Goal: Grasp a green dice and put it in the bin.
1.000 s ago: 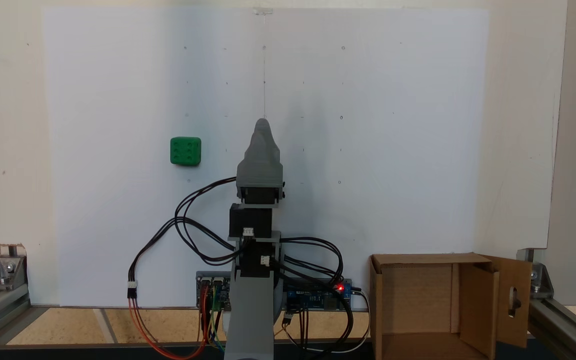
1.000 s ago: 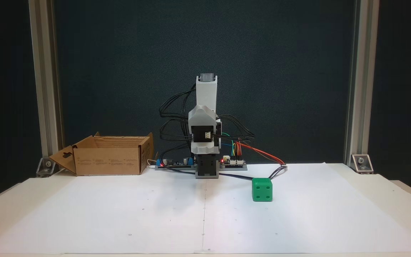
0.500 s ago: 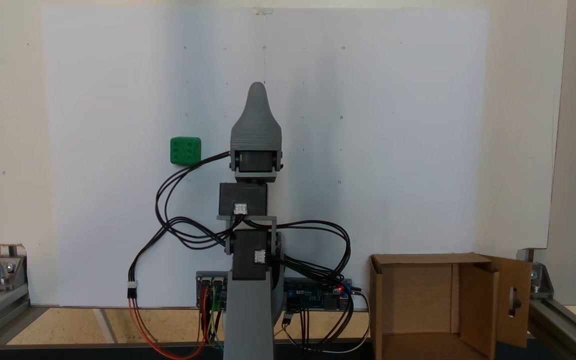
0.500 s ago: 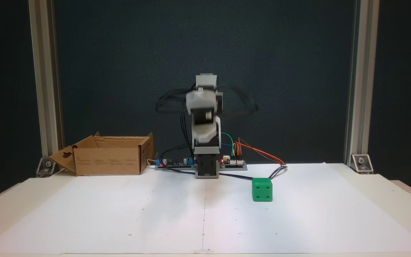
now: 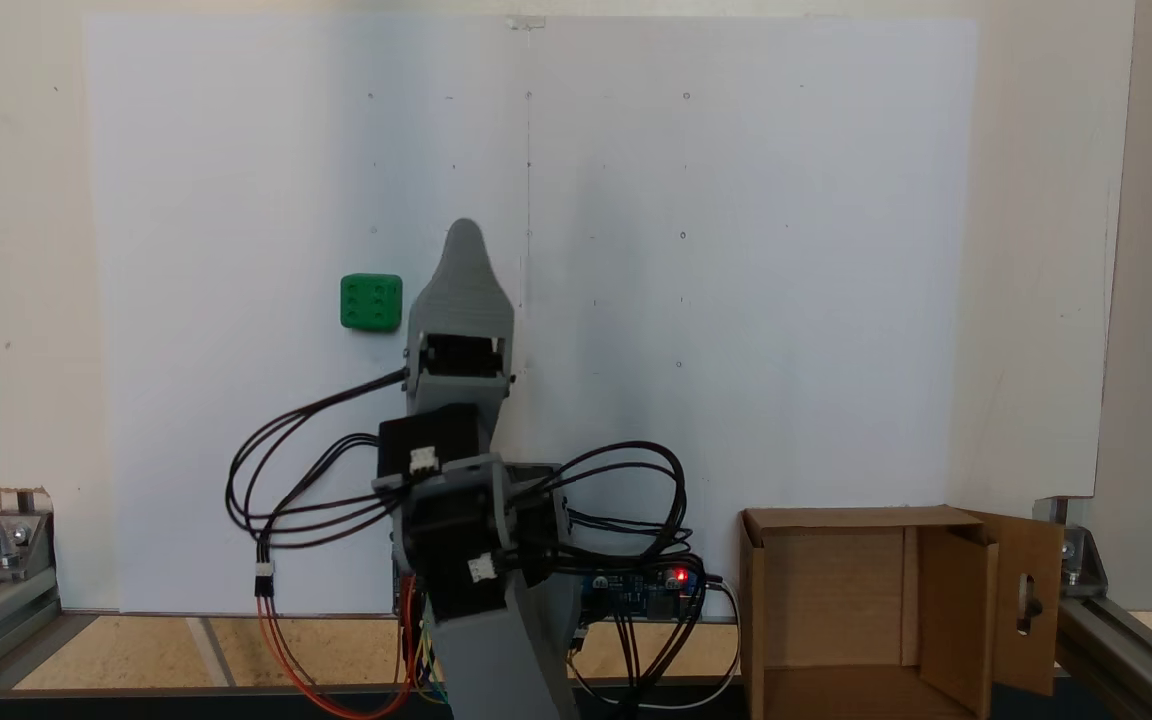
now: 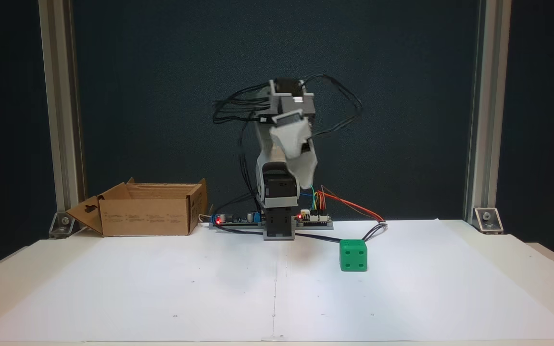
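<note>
The green dice (image 5: 371, 302) lies on the white paper, six pips up, and shows in the other fixed view as a green dice (image 6: 353, 255) right of the arm's base. My gripper (image 5: 463, 232) is held in the air, its grey tip right of and slightly beyond the dice, apart from it. Seen from the front, the gripper (image 6: 308, 173) points down, well above the table and up-left of the dice, and is blurred. Its jaws lie one behind the other, so only one tip shows. The bin (image 5: 856, 518), a brown cardboard box, stands open beside the arm's base, with nothing visible inside.
The bin (image 6: 147, 218) sits left of the base in the front view, its handle flap spread outward. Circuit boards (image 6: 313, 220) and loose cables (image 5: 276, 500) lie around the base. Aluminium frame posts (image 6: 479, 120) stand at the table's sides.
The arm has lifted and swung toward the dice's side: left in the view from behind, right in the front view. The dice and the bin have not moved.
</note>
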